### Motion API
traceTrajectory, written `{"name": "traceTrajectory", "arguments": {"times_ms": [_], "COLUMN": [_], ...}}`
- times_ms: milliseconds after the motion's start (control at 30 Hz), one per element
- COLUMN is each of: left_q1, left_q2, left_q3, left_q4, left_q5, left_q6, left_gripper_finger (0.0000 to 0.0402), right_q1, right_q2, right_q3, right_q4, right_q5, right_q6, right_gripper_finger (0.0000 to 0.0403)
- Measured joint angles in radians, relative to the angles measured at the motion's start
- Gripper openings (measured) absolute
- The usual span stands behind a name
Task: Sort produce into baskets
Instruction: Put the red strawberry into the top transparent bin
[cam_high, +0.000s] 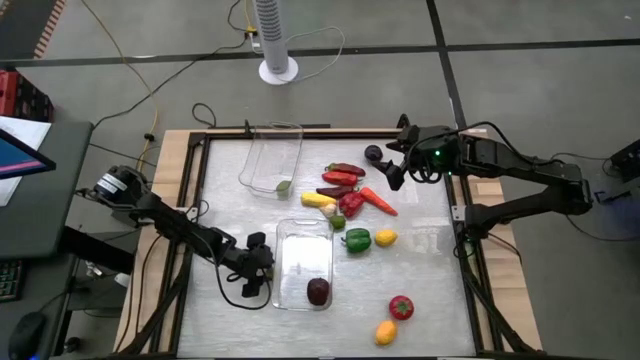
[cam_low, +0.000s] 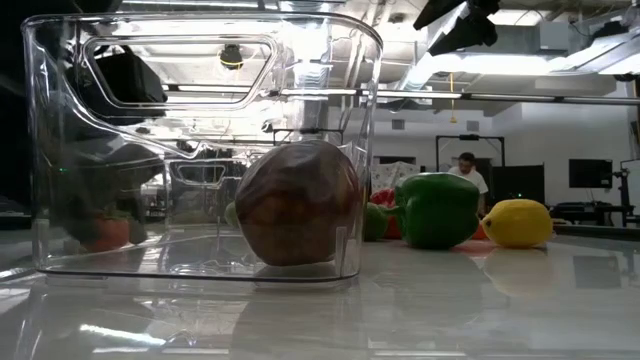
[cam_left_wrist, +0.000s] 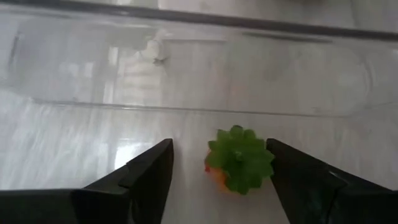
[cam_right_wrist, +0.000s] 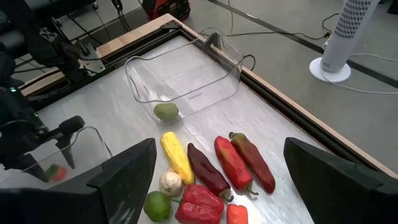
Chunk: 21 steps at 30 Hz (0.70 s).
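The left gripper stands with fingers apart around a small orange piece with a green leafy top, not clamped. Just beyond lies the near basket. The right gripper waits wide open, well apart.

The table carries two baskets; produce lies loose right of the near basket.

A robotics lab or workshop is showing here: cables are trailing over a grey concrete floor at the upper part of the high view, a white tower fan is standing there, and monitors are dark at the far right of the low view beneath exposed ceiling ducts.
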Motion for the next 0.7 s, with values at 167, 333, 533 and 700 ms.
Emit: {"name": "traceTrajectory", "arguments": {"times_ms": [167, 333, 533, 700], "left_q1": [0.000, 0.000, 0.000, 0.001], "left_q2": [0.000, 0.000, -0.015, -0.126], "left_q3": [0.000, 0.000, 0.000, 0.000], "left_q4": [-0.001, 0.000, -0.034, -0.208], "left_q5": [-0.012, -0.012, -0.013, -0.106], "left_q6": [0.000, -0.042, -0.086, -0.092], "left_gripper_finger": [0.0185, 0.0134, 0.0101, 0.0102], "right_q1": [0.000, 0.000, -0.008, -0.022], "right_q2": [0.000, 0.000, 0.000, 0.000], "right_q3": [0.000, 0.000, 0.000, 0.000], "right_q4": [0.000, 0.000, 0.000, 0.005], "right_q5": [0.000, 0.000, 0.000, 0.000], "right_q6": [0.000, 0.000, -0.006, -0.005], "right_gripper_finger": [0.0379, 0.0379, 0.0379, 0.0379]}}
